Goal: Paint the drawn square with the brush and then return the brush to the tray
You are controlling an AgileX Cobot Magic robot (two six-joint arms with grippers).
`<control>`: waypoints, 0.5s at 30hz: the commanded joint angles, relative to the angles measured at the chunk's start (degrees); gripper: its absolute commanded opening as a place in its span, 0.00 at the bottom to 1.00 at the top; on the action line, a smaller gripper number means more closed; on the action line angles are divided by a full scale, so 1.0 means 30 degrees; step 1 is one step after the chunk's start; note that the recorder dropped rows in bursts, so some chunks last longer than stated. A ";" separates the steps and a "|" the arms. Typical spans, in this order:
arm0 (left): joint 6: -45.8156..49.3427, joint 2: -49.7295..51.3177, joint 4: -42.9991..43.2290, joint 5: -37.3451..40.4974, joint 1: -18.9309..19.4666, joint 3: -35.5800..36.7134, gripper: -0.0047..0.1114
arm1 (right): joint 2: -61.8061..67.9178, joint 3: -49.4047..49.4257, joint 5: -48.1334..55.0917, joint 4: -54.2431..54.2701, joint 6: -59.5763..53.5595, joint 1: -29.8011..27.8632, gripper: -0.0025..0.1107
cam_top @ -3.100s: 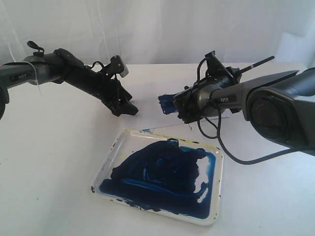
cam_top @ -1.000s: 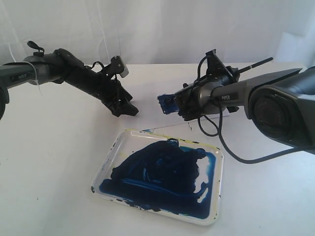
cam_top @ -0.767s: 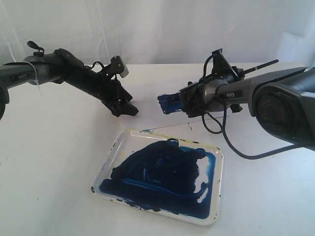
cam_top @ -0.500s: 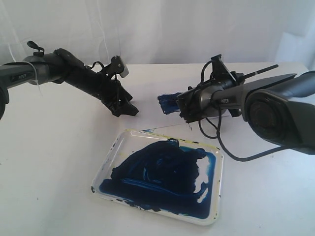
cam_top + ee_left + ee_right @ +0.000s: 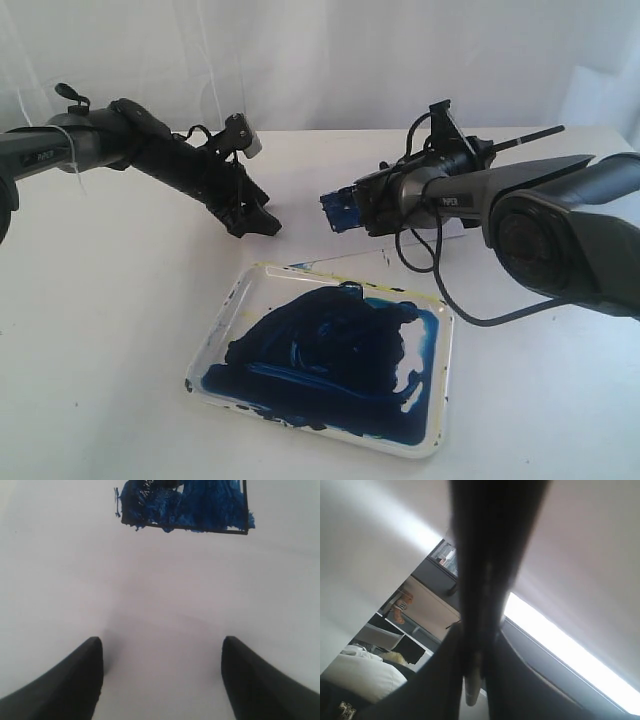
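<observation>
Against the view of a second ago, the right gripper (image 5: 365, 212) and the brush (image 5: 525, 136) have shifted a little. The left gripper (image 5: 255, 222) and the tray (image 5: 222, 335) lie as they did. The right gripper is pinched on the brush's black handle, whose tail sticks out behind it. The bristles are hidden at the drawn square (image 5: 340, 210), which is smeared dark blue and lies beyond the tray. The left gripper is spread wide and empty, hanging over white paper (image 5: 160, 580) near the drawn square.
</observation>
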 commanded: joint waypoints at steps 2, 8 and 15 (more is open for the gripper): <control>0.0083 0.0049 0.0464 0.0537 -0.0065 0.0087 0.64 | -0.0029 -0.0167 0.0290 0.0172 -0.0974 -0.0143 0.02; 0.0083 0.0049 0.0464 0.0537 -0.0065 0.0087 0.64 | 0.0256 -0.0167 0.0290 0.0174 -0.1916 -0.0143 0.02; 0.0083 0.0049 0.0464 0.0537 -0.0065 0.0087 0.64 | 0.0298 -0.0167 0.0290 -0.0223 -0.1976 -0.0143 0.02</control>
